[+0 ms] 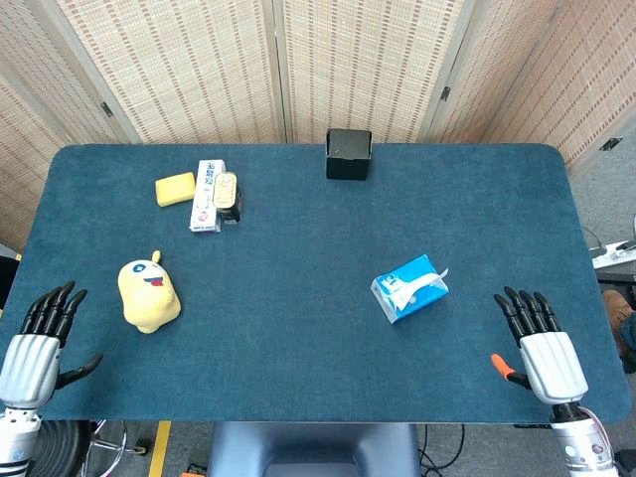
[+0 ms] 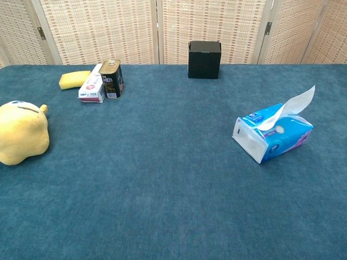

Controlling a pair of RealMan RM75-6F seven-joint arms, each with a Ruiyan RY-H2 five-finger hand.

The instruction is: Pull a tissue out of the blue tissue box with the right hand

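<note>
The blue tissue box (image 1: 407,288) (image 2: 274,137) lies right of the table's middle, with a white tissue (image 2: 297,105) (image 1: 433,282) sticking up out of its top slot. My right hand (image 1: 538,343) hovers near the front right corner, fingers spread and pointing away, holding nothing, a short way to the right of and nearer than the box. Near the front left edge my left hand (image 1: 40,338) hovers open and holds nothing. Neither hand shows in the chest view.
A yellow plush toy (image 1: 149,293) (image 2: 20,131) sits front left. At the back left lie a yellow sponge (image 1: 175,188), a white box (image 1: 207,195) and a small can (image 2: 111,79). A black box (image 1: 349,154) stands at the far edge on the blue table (image 1: 298,248).
</note>
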